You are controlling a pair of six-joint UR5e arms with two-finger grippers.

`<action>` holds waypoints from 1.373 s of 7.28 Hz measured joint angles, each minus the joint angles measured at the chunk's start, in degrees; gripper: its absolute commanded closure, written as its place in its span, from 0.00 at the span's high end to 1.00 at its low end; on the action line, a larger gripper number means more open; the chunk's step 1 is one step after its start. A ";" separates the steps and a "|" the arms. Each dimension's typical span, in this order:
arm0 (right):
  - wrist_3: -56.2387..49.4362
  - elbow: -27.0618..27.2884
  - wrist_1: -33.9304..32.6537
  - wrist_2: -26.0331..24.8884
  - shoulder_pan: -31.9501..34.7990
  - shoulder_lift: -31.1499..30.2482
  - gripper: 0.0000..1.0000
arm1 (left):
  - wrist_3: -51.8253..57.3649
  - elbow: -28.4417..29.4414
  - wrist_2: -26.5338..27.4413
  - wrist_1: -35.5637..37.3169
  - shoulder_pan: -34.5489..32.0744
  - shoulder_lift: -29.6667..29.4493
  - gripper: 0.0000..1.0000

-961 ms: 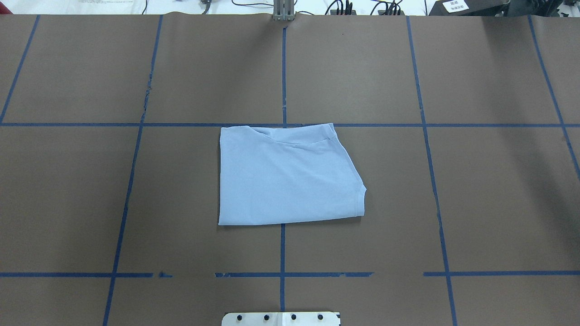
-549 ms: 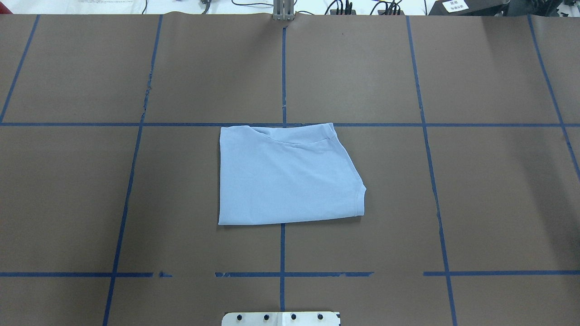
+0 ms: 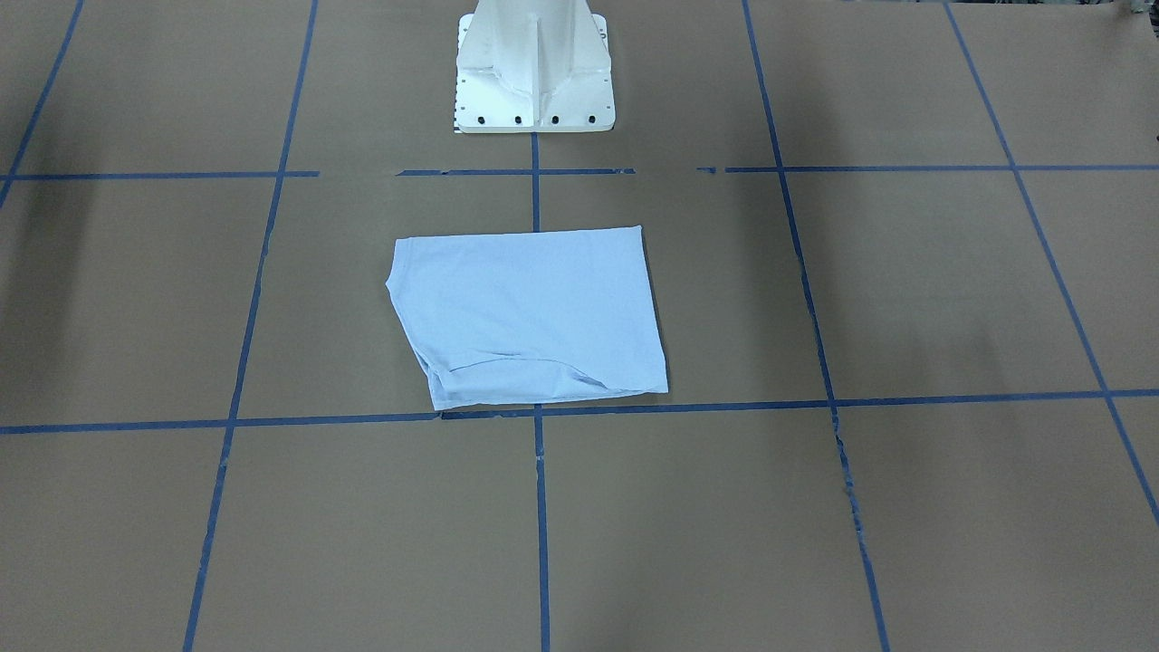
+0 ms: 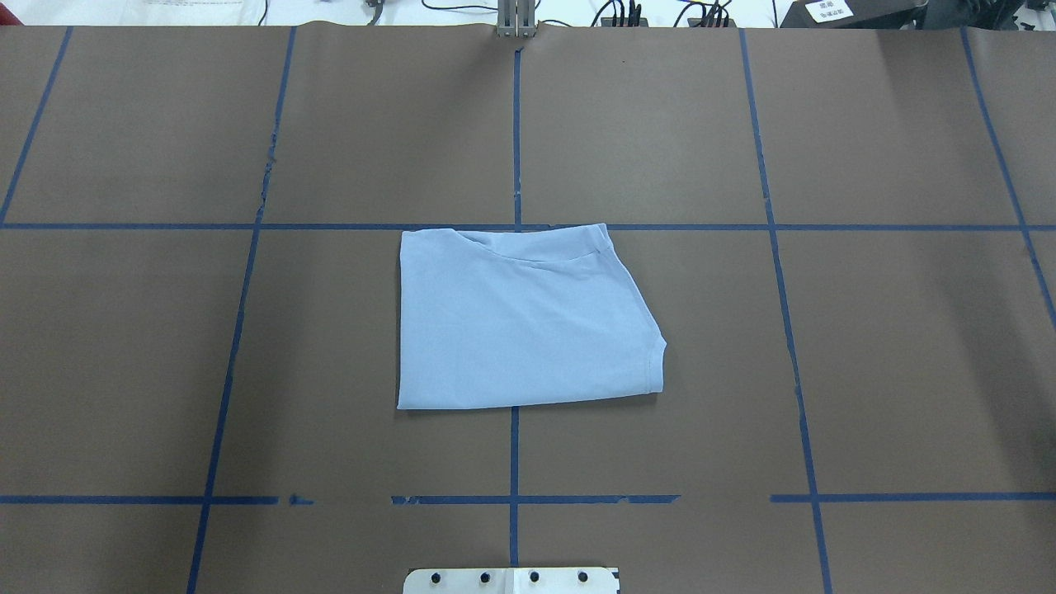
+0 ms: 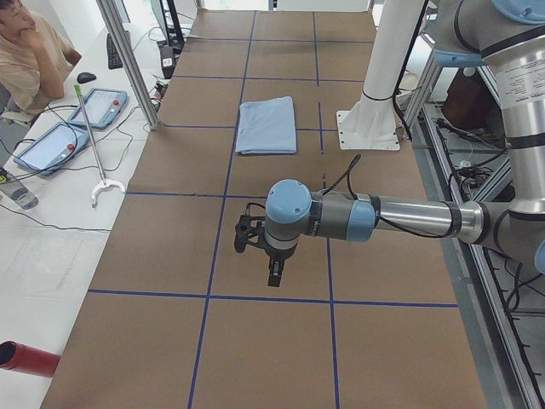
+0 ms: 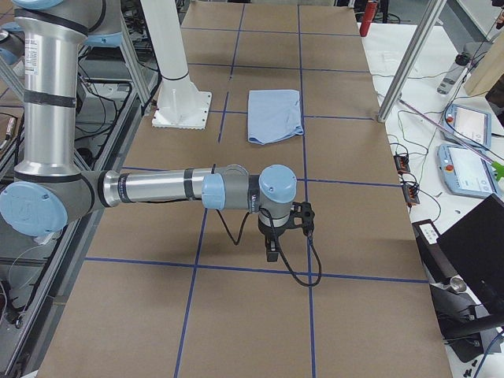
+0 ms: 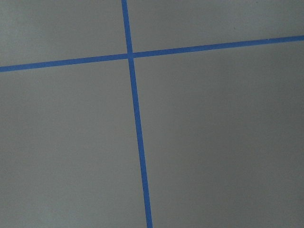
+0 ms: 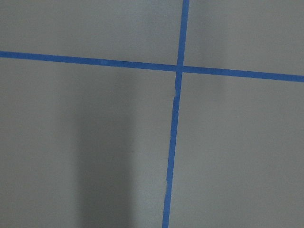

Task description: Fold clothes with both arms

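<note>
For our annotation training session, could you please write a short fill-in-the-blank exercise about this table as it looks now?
1. The light blue T-shirt lies ____ into a compact shape on the table.
2. The grid lines on the brown table are made of ____ tape.
3. The shirt's sleeve hem points toward the robot's ____ side.
4. The robot's pedestal base is ____ in colour.

Missing words: folded; blue; right; white.
</note>
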 measured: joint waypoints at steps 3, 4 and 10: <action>0.04 -0.20 -0.03 0.00 0.00 -0.04 1.00 | -0.34 1.57 0.27 -2.75 0.07 -0.22 1.00; 0.03 -0.24 -0.03 0.00 0.00 -0.03 1.00 | -0.35 1.73 0.60 -3.10 0.07 -0.57 1.00; 0.02 -0.09 0.05 0.00 0.00 0.11 1.00 | -0.27 2.83 1.25 -3.27 0.08 -0.35 1.00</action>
